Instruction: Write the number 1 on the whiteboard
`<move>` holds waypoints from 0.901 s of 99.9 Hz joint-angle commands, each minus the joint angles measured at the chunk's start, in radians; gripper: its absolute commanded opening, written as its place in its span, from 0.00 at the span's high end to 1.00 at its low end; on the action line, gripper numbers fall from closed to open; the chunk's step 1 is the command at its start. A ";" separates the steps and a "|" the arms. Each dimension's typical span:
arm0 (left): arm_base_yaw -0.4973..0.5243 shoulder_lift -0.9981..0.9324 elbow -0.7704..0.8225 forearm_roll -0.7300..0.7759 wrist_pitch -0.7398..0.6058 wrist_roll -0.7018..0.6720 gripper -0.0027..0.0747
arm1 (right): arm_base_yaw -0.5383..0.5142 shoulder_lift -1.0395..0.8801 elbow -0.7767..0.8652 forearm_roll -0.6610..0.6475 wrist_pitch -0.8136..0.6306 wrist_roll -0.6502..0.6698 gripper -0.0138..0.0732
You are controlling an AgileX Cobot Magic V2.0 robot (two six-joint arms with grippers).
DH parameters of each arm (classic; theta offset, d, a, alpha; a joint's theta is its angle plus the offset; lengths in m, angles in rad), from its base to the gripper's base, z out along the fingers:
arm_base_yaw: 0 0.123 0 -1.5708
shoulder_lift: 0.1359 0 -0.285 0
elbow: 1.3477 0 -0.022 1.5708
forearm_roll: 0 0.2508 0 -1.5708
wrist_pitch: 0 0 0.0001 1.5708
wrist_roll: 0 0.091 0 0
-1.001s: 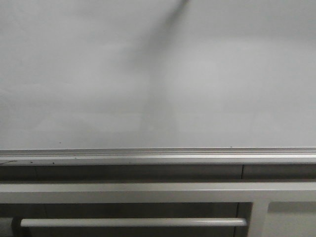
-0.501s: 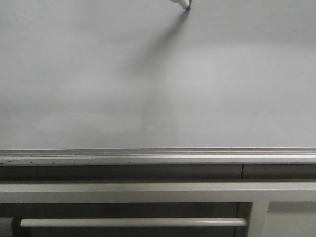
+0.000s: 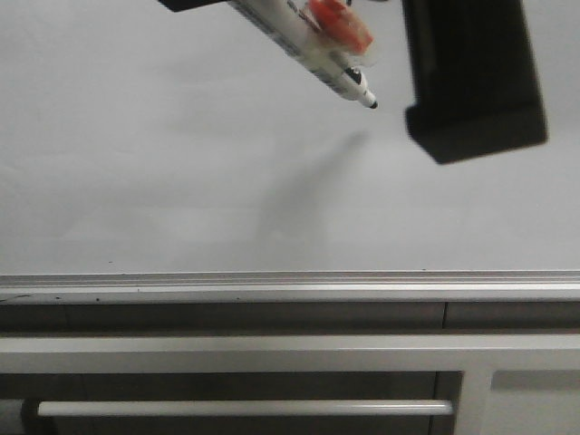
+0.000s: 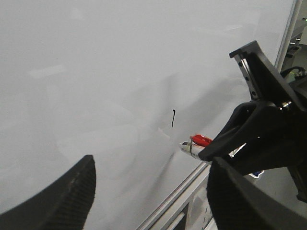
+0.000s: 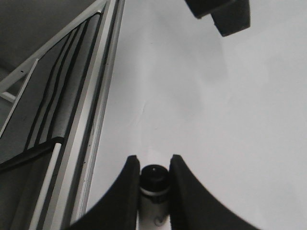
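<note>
The whiteboard [image 3: 136, 181] fills most of the front view, pale and glossy. The number 1 [image 4: 172, 118] shows in the left wrist view as a short dark stroke with a small kink. My right gripper [image 5: 153, 160] is shut on a white marker [image 5: 154, 191], black end forward. In the front view that marker [image 3: 326, 59] slants down from the top with an orange-red part, its dark tip just off the board above its shadow. My left gripper [image 4: 151, 160] is open and holds nothing. One black finger [image 3: 471, 82] of it hangs blurred to the right of the tip.
A silver metal rail [image 3: 290, 281] edges the board along its lower side. Below it lie white frame panels and a white horizontal bar [image 3: 245, 408]. In the left wrist view the marker's red part [image 4: 201, 140] sits close to the stroke, near the rail.
The marker moved down from the top edge into the front view, its shadow shifting with it. The black gripper finger also came into view on the right.
</note>
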State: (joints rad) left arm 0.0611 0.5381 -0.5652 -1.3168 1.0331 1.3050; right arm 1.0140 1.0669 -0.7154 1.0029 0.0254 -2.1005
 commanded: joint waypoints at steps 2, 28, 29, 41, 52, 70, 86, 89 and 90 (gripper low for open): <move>0.003 0.003 -0.033 -0.068 -0.003 -0.003 0.37 | -0.006 -0.009 -0.025 0.014 -0.048 -0.005 0.90; 0.003 0.003 -0.033 -0.068 0.001 -0.003 0.37 | 0.000 -0.053 -0.053 0.015 0.000 -0.005 0.90; 0.003 0.003 -0.033 -0.068 0.001 -0.003 0.37 | 0.000 -0.058 -0.056 0.017 0.002 -0.005 0.90; 0.003 0.003 -0.033 -0.068 0.001 -0.003 0.37 | 0.020 -0.115 -0.093 0.041 0.012 -0.005 0.90; 0.003 0.003 -0.033 -0.068 0.001 -0.003 0.37 | 0.040 -0.167 -0.126 0.107 0.014 -0.005 0.90; 0.003 0.003 -0.033 -0.068 0.001 -0.003 0.37 | 0.049 -0.250 -0.151 0.197 -0.059 -0.005 0.90; 0.003 0.003 -0.033 -0.068 0.005 -0.003 0.37 | 0.049 -0.319 -0.151 0.269 -0.151 -0.005 0.90; 0.003 0.003 -0.033 -0.068 0.005 -0.003 0.38 | 0.049 -0.329 -0.151 0.294 -0.153 -0.005 0.90; 0.003 0.003 -0.033 -0.068 0.007 -0.003 0.38 | 0.049 -0.333 -0.151 0.299 -0.153 -0.005 0.90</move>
State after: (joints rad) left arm 0.0611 0.5381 -0.5652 -1.3168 1.0373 1.3050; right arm 1.0612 0.7694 -0.8279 1.2491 -0.0730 -2.1005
